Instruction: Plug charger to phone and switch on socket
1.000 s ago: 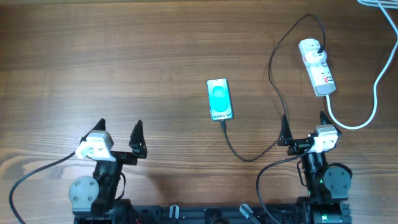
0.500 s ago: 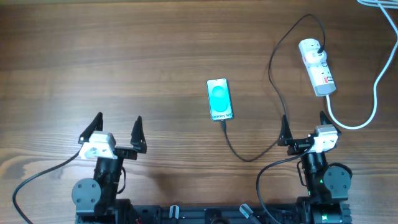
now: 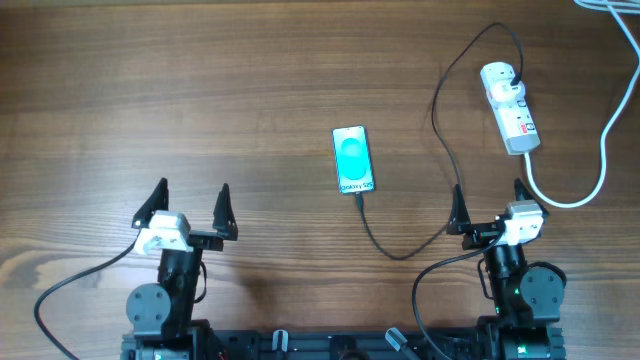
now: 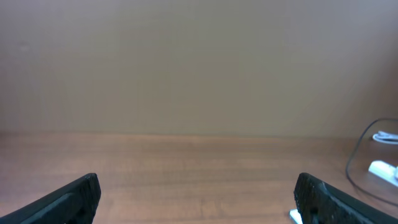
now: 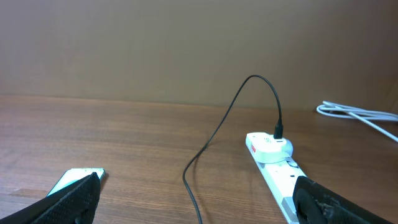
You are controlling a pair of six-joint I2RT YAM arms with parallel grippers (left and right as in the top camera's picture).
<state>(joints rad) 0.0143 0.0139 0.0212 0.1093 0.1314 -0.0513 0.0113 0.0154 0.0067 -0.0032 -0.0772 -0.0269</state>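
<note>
The phone [image 3: 353,159] with a teal screen lies at the table's middle; its corner shows in the right wrist view [image 5: 79,175]. The thin black charger cable [image 3: 400,250] runs from the phone's near end, loops right and up to the white plug in the socket [image 3: 509,107]. The plug tip sits at the phone's near edge. The socket and cable also show in the right wrist view [image 5: 273,163]. My left gripper [image 3: 190,205] is open and empty at the front left. My right gripper [image 3: 488,203] is open and empty, in front of the socket.
A thick white cord [image 3: 590,170] curves from the socket's near end to the right and up to the far right corner. The wooden table [image 3: 200,90] spreads bare to the left. A plain wall stands beyond the table's far edge in both wrist views.
My left gripper has shifted slightly right and straightened. The right arm, phone, cable and socket have not moved.
</note>
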